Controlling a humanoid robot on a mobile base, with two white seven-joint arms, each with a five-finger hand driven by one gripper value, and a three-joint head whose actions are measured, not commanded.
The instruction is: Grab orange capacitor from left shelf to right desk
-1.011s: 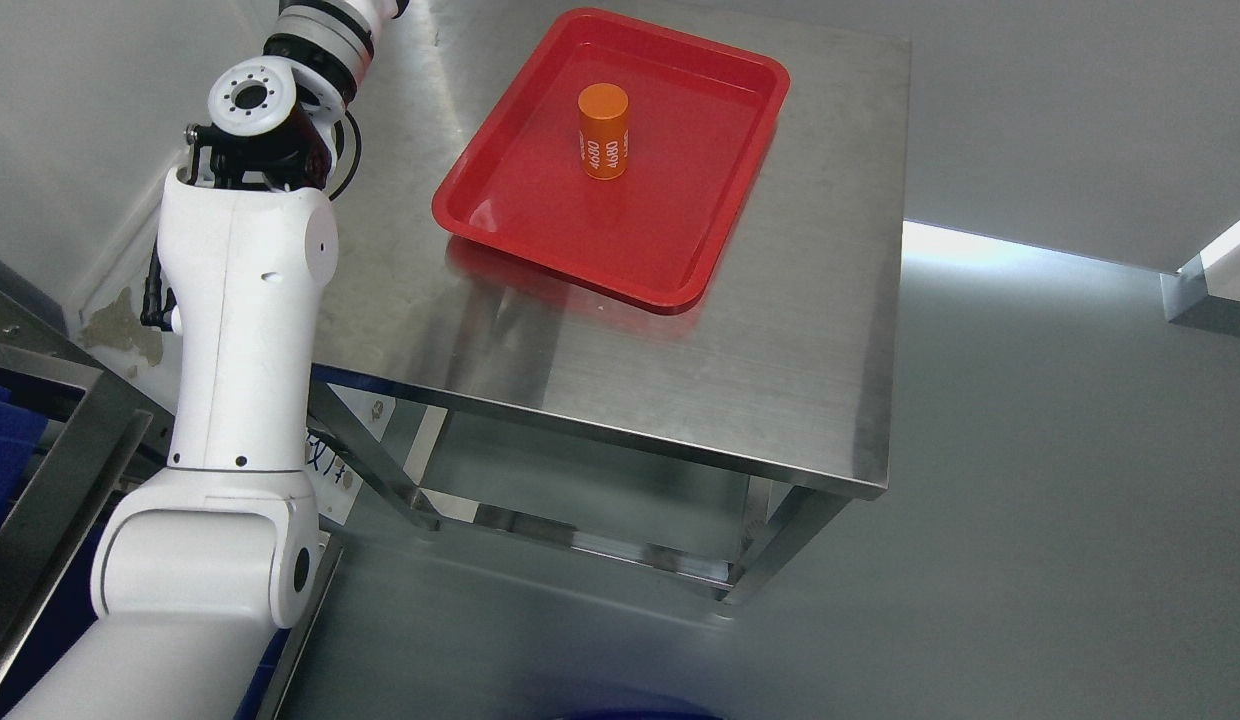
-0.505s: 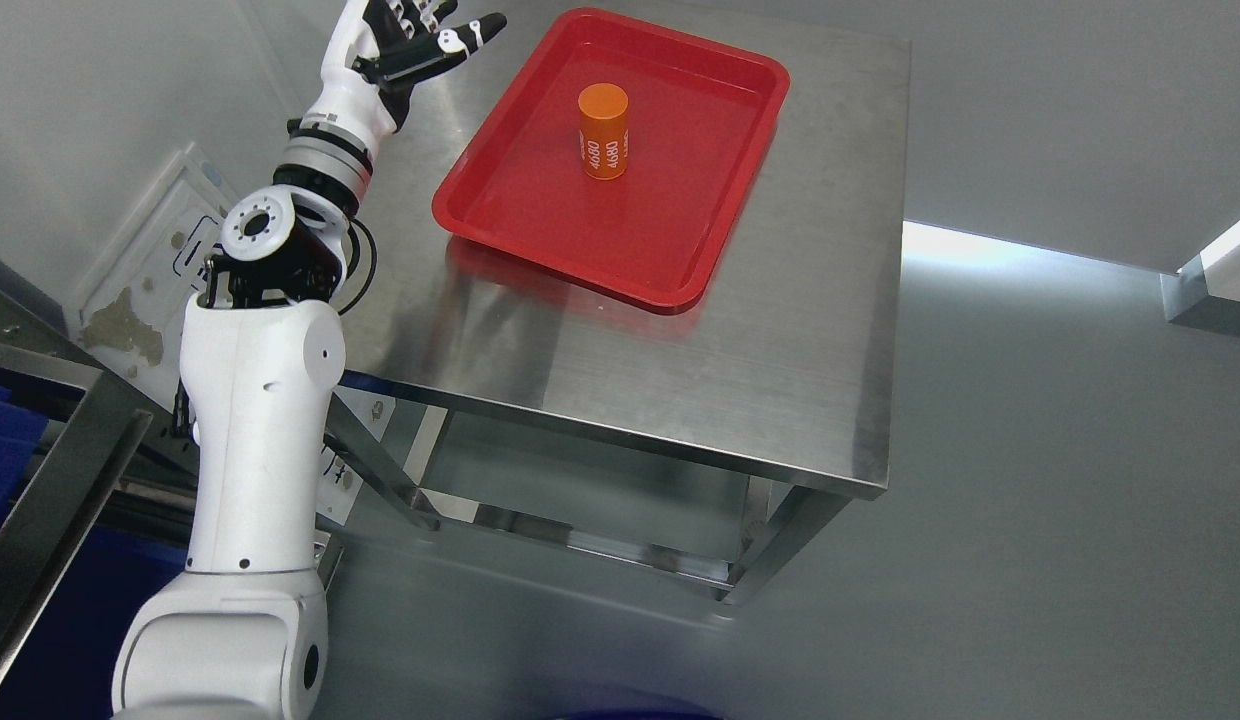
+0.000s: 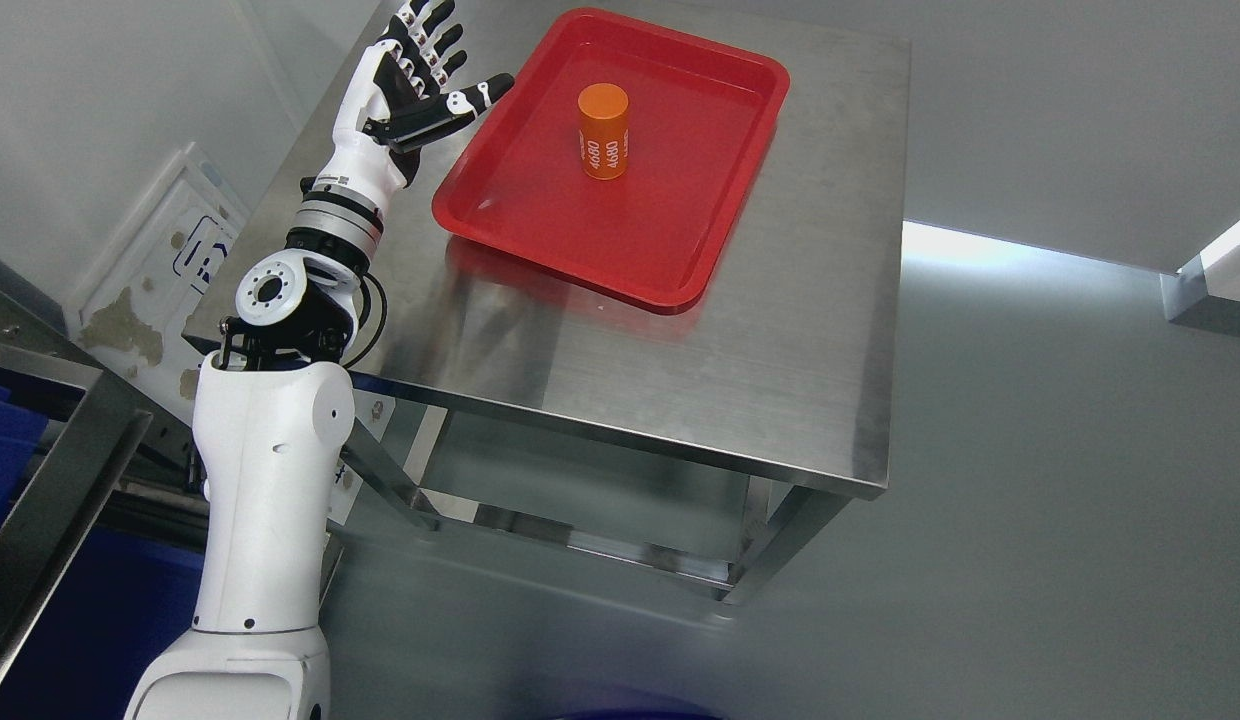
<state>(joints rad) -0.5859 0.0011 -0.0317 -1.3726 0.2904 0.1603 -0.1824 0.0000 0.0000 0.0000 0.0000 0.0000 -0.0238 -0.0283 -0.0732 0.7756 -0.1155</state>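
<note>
We see the orange capacitor (image 3: pixel 603 131) upright in the red tray (image 3: pixel 680 250) on the counter (image 3: pixel 780 380); our left robot hand (image 3: pixel 420 85), fingers spread and empty, seemingly hovers just left of it.

The left arm (image 3: pixel 265 500) rises from the bottom edge at about 7 o'clock, white and bent at a black elbow joint, its forearm slanting toward 1 o'clock. The left hand (image 3: pixel 410 85) sits at the upper left, palm open, fingers (image 3: pixel 430 35) spread, thumb pointing to 3 o'clock, holding nothing.
</note>
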